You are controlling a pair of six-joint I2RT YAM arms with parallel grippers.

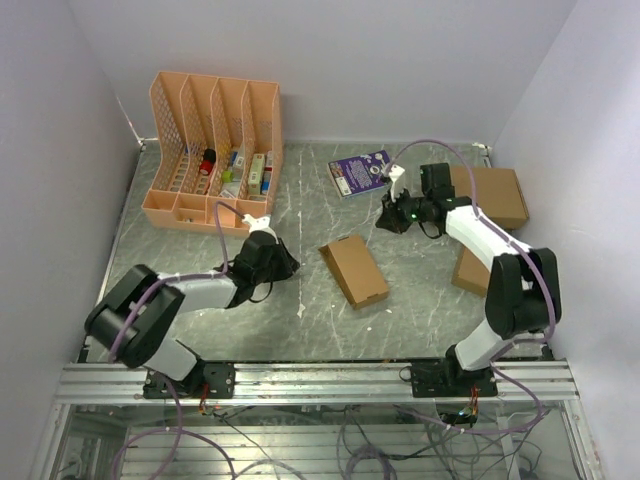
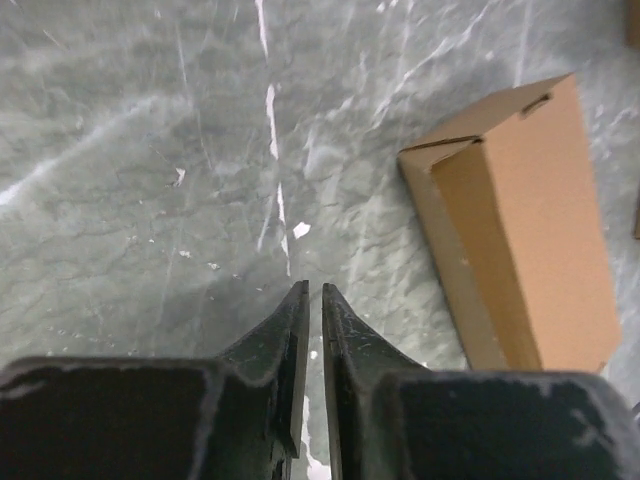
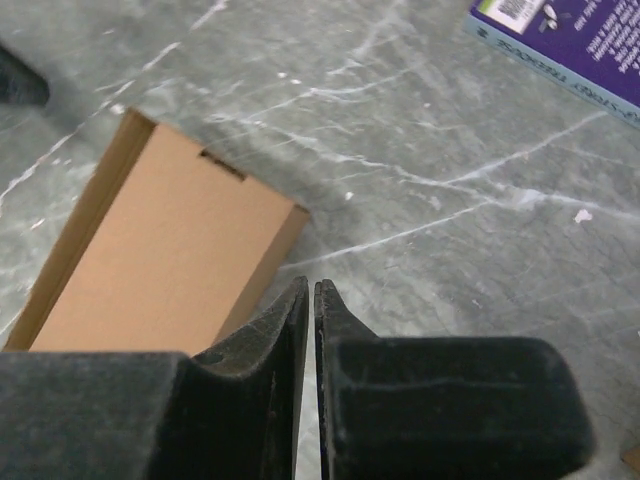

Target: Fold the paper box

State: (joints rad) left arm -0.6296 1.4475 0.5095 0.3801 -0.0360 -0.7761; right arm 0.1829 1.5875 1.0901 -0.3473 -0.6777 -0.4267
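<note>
The paper box (image 1: 354, 270) is a small slim brown carton lying flat and closed at the middle of the table. It also shows in the left wrist view (image 2: 530, 230) and in the right wrist view (image 3: 160, 260). My left gripper (image 1: 290, 265) is shut and empty, low over the table just left of the box (image 2: 312, 290). My right gripper (image 1: 385, 222) is shut and empty, a little beyond the box's far right corner (image 3: 308, 285). Neither gripper touches the box.
A larger brown cardboard box (image 1: 495, 195) and a second small brown carton (image 1: 470, 270) lie at the right by the right arm. A purple book (image 1: 360, 172) lies behind the right gripper (image 3: 570, 40). An orange file organiser (image 1: 212, 150) stands at the back left.
</note>
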